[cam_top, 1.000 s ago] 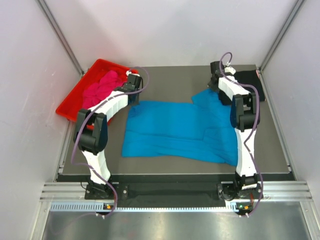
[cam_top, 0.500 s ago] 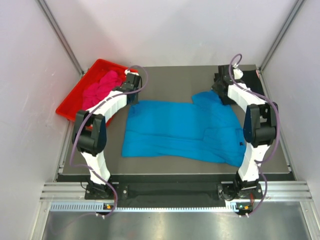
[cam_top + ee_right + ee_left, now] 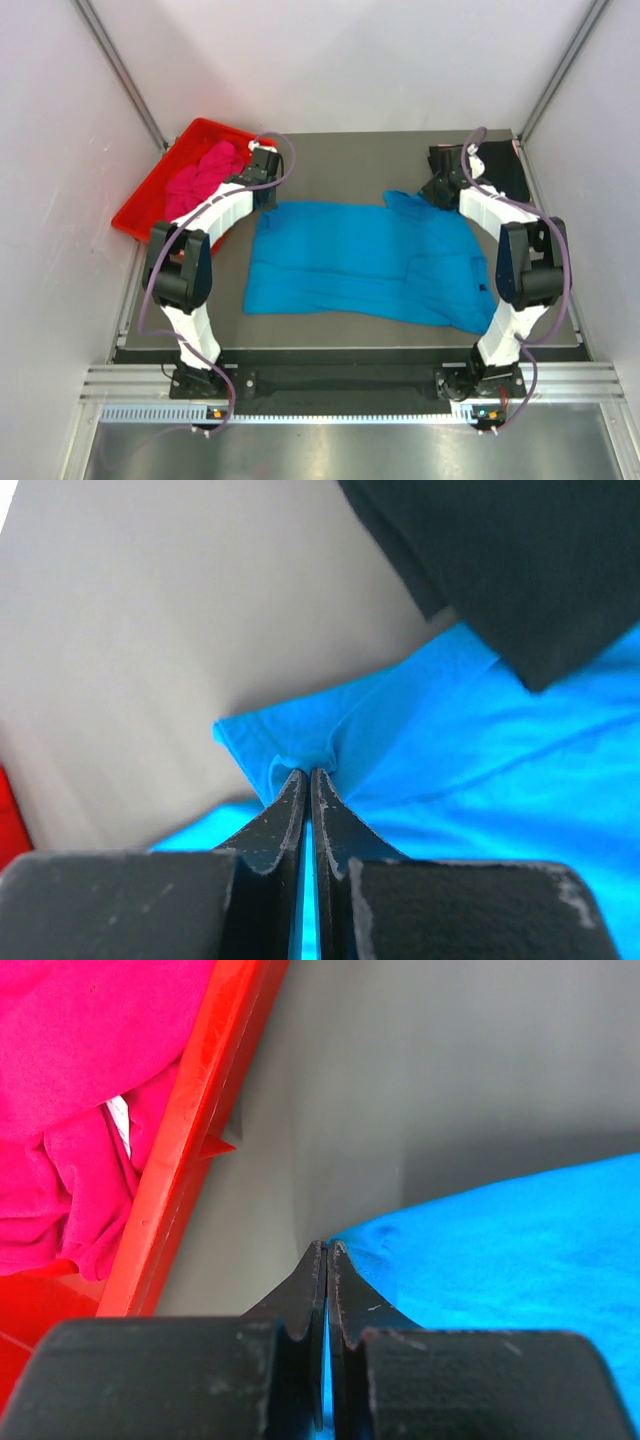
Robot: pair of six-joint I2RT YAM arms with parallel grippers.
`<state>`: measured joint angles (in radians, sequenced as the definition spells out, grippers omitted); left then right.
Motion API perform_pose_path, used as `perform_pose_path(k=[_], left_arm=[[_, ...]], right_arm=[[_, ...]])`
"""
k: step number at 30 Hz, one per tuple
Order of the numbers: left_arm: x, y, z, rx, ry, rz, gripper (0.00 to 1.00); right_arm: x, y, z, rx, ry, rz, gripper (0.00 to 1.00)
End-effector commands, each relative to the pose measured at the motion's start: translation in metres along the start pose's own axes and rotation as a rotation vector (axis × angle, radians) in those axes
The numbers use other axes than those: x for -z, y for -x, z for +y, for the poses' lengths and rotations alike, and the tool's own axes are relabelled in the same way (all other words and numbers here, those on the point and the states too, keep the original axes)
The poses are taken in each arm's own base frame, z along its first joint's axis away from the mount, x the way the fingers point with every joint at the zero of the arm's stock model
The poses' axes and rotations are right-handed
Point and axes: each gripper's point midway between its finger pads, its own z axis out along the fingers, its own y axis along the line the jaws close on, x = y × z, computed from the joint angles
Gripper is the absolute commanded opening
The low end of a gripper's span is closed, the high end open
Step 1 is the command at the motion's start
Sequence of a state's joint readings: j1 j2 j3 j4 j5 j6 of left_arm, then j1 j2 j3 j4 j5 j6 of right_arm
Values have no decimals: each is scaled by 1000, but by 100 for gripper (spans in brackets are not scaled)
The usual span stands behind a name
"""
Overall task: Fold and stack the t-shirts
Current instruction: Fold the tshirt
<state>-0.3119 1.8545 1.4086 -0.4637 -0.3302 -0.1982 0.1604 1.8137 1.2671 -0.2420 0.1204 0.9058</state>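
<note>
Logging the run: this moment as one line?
left gripper: shut on blue t-shirt | right gripper: shut on blue t-shirt | pink t-shirt: in red tray

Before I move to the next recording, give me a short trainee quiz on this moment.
1. Fill in: the black shirt lies at the table's far ___ corner.
2. True or false: the pink shirt lies in the red tray.
3. Which shirt do the left claw and right claw pinch? A black shirt, B blue shirt, C pink shirt.
Key: 1 right; 2 true; 3 B.
</note>
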Motion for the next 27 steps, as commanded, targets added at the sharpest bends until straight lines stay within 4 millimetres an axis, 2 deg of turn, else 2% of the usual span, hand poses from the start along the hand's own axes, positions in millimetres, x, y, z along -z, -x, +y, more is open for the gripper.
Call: perform_pose_path(k=[1,9,18,21,24,25,27], left_arm=[[13,22,3,45,-8,-76,0],[11,22,2,30,-11,-79,0],[16,26,9,-50,10,-63,0],[16,25,18,-64,49,-68,0],[18,24,24,-77,74,-81,0],[19,24,25,-74,79,-83,0],[22,25,27,-55,89,-102,0]], right_arm=[[22,8,24,-27,106,-39,0],[47,16,16,-21,91,-86,0],[75,54,3,7,35,-199,0],[83,60,-7,16,5,-215,0],[89,65,-24,29,-39,-229,0],[89,66,-36,26,-64,-232,0],[96,69,-44,28,-72,-248,0]])
